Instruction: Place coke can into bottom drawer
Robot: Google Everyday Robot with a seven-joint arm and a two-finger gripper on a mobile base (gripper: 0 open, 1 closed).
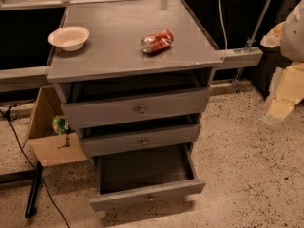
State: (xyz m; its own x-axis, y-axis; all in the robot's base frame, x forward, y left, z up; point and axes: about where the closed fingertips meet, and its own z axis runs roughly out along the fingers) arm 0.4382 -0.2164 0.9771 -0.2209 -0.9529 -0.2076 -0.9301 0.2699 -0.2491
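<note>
Coke can (156, 41) lies on its side on the cabinet (118, 56), so it could roll off when the gripper (284, 99), far right of it (wide open), pokes it.

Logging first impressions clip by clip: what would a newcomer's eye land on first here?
The red coke can stands out first, lying on its side on the grey cabinet top, to the right of a white bowl. Below it, the bottom drawer is pulled out further than the two above, showing its dark inside. The gripper is at the right edge of the view, well away from the can.
</note>
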